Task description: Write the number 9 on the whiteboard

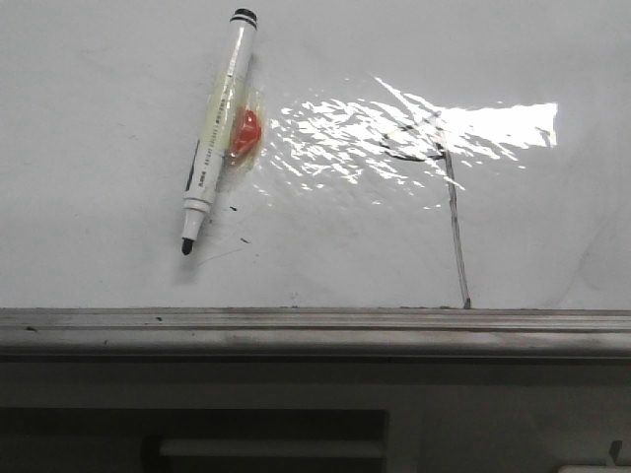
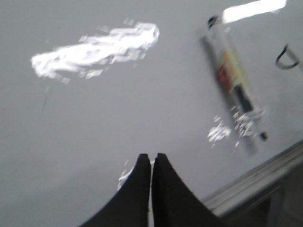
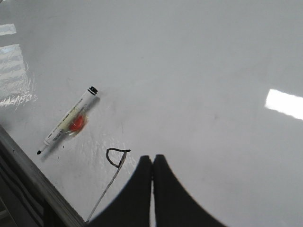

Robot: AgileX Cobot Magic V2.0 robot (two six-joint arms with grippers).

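Whiteboard [image 1: 108,108]: large glossy white surface filling most of the front view; a bright glare patch sits right of centre; a grey metal ledge [image 1: 315,330] runs along its lower edge.

Number 9 [image 1: 439,187]: thin dark stroke on the right half of the board; a small flattened loop lies partly inside the glare, and a long, nearly straight tail runs from it down to the ledge; in the right wrist view the loop [image 3: 117,157] shows clearly, with the tail leading off toward the ledge.

Marker [image 1: 217,128]: white barrel with a black end cap and an exposed black tip; it lies against the board left of the 9 and well apart from it, tip pointing toward the ledge; a red-orange blob [image 1: 246,131] under a yellowish clear patch touches the barrel on the side nearer the 9.

Right gripper [image 3: 152,158]: two dark fingers pressed together, clenched with nothing between them; the loop of the 9 lies just beside the fingertips, apart from them, not touching; the marker lies farther off, beyond the loop.

Left gripper [image 2: 151,157]: dark fingers likewise pressed together on nothing, only a thin seam between them; the view is blurred; the marker [image 2: 235,78] lies well apart from the fingertips, and part of the 9's loop [image 2: 285,58] shows at the frame edge beyond the marker.
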